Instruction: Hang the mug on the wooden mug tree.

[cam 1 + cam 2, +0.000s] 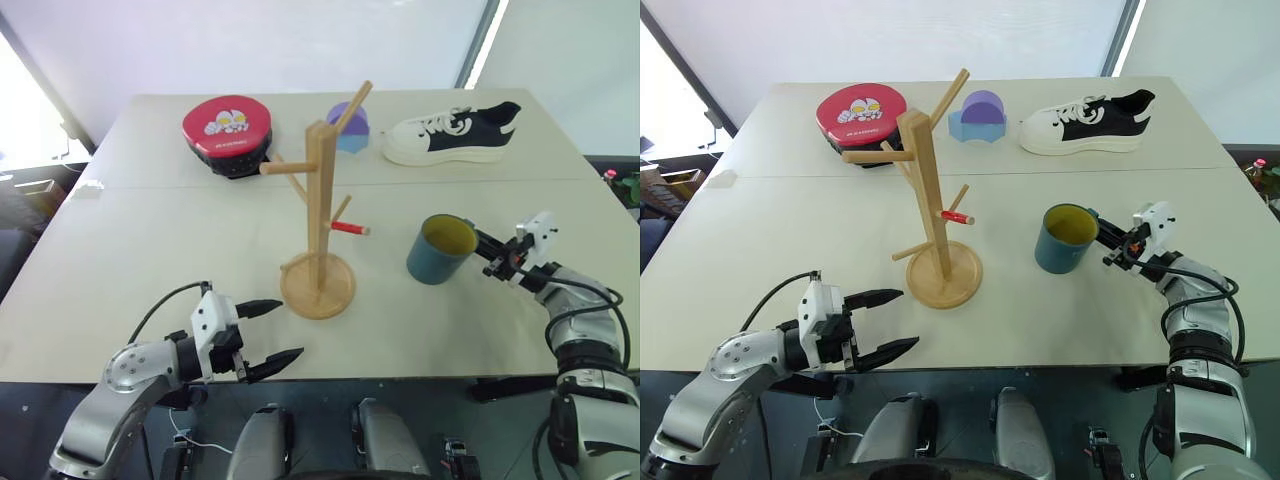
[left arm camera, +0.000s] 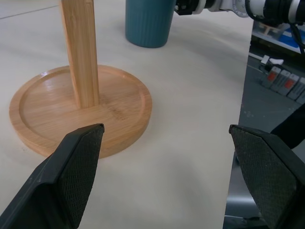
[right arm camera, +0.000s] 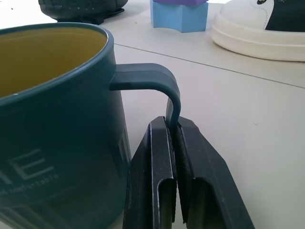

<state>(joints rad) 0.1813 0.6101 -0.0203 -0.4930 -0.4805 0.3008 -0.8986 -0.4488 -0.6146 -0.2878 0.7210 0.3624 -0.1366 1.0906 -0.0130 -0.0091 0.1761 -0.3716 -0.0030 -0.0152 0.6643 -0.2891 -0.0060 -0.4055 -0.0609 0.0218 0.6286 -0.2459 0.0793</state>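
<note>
Black and wide open, my left tool (image 1: 268,338) waits near me at the counter (image 1: 150,260) edge, just beside the wooden mug tree (image 1: 318,240). Farther out, my right tool (image 3: 174,143) is pinched shut on the thin handle of the mug (image 1: 441,249), which stands on the counter to the tree's right. That grip is so small that I think the mug could swing or slip out when I lift it.

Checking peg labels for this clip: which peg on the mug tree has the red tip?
The short low peg on the mug tree, pointing toward the mug. Its end is red; the other pegs are plain wood to the tip.
</note>
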